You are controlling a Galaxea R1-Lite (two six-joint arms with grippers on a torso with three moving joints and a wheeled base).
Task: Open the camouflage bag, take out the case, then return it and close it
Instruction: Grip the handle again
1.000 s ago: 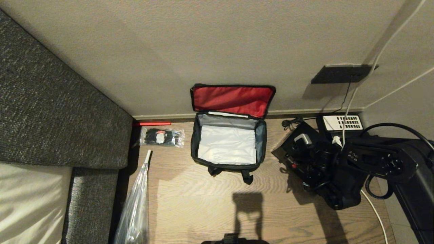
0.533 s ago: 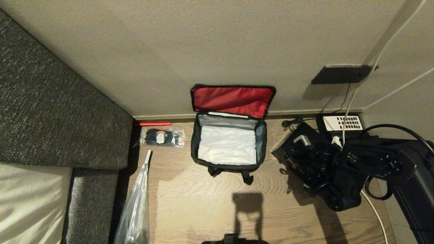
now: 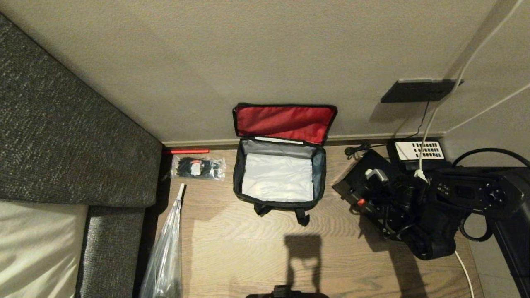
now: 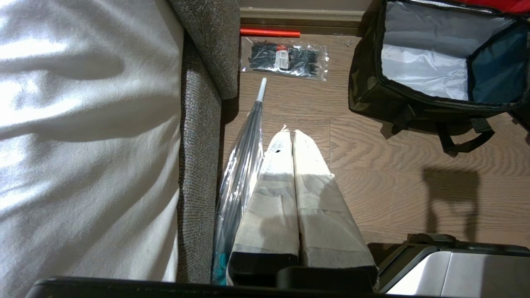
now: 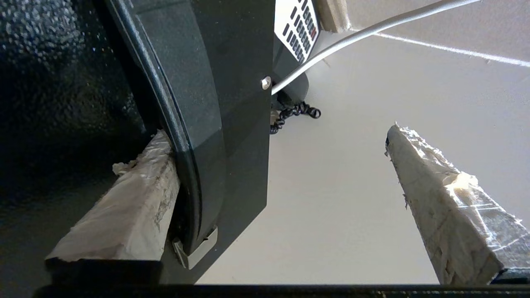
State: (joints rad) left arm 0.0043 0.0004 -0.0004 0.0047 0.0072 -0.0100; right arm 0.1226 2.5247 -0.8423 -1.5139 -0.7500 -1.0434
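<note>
We kept our right gripper (image 5: 285,198) spread wide at the case (image 3: 364,182), judging it should straddle the handle squarely before closing, the camouflage bag (image 3: 278,179) standing open.

A plain beige painted wall (image 3: 265,54) meets a light brown wood-grain plank floor (image 3: 240,252) along a low beige skirting board (image 3: 198,143). On the left stands a dark grey coarse-woven upholstered sofa (image 3: 62,136) with a cream cushion (image 3: 33,248). A black rectangular wall socket plate (image 3: 420,90) sits at the right, with thin white cables (image 3: 468,62) running up the wall.
</note>
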